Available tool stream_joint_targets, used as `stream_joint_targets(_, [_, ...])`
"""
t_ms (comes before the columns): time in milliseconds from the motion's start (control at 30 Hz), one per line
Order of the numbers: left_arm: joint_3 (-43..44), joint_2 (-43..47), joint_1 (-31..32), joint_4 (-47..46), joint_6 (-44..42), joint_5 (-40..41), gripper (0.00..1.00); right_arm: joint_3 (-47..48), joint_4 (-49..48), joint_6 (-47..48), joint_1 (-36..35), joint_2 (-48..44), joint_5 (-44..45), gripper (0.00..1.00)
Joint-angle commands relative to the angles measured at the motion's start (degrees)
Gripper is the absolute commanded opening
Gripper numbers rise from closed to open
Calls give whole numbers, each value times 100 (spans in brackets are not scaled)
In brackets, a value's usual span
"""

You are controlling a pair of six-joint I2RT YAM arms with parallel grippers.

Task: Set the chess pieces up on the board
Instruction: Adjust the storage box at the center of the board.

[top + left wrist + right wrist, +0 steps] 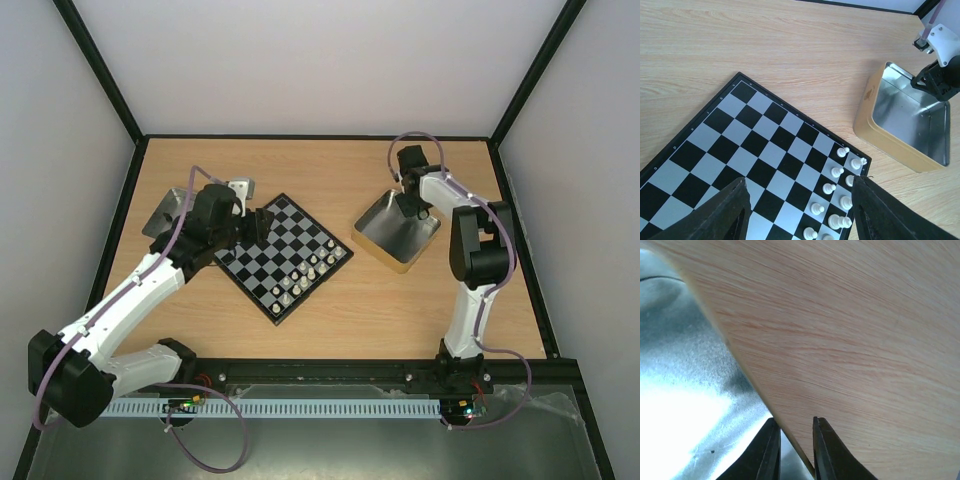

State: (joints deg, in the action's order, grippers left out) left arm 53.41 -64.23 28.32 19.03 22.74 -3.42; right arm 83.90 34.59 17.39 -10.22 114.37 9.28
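The board point(290, 232) lies turned diamond-wise on the wooden table; it also shows in the left wrist view point(765, 150). Several white chess pieces point(305, 277) stand in two rows along its lower right edge point(836, 171). My left gripper point(262, 222) hovers over the board's left half, open and empty point(800, 182). My right gripper point(412, 208) is at the far rim of the gold-sided metal tray point(397, 240); its narrow fingers straddle the tray wall point(796, 421).
The tray point(890, 135) right of the board shows a bare metal floor point(685, 390). A second metal tray point(168, 212) lies behind my left arm at the table's left. Black frame posts stand at the back corners.
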Motion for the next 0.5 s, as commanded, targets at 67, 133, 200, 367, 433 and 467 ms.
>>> stream_joint_targets(67, [43,15,-28,-175,43,-131,57,-206,63,-1184,108,-199,336,14])
stream_joint_targets(133, [31,7,-32,-180,44,-148,57,-235,100,-1541,108,-202,386,10])
stream_joint_targets(200, [12,-8,-29,-199,67,-162,57,-269,186,-1987,112,-230,447,8])
stream_joint_targets(367, [65,-142,-28,-249,81,-313,57,-551,209,-2967,108,-544,553,7])
stream_joint_targets(433, [93,-192,-30,-244,81,-333,57,-681,247,-3308,108,-643,773,8])
stream_joint_targets(467, [97,-202,-28,-240,88,-342,56,-762,266,-3480,108,-689,848,8])
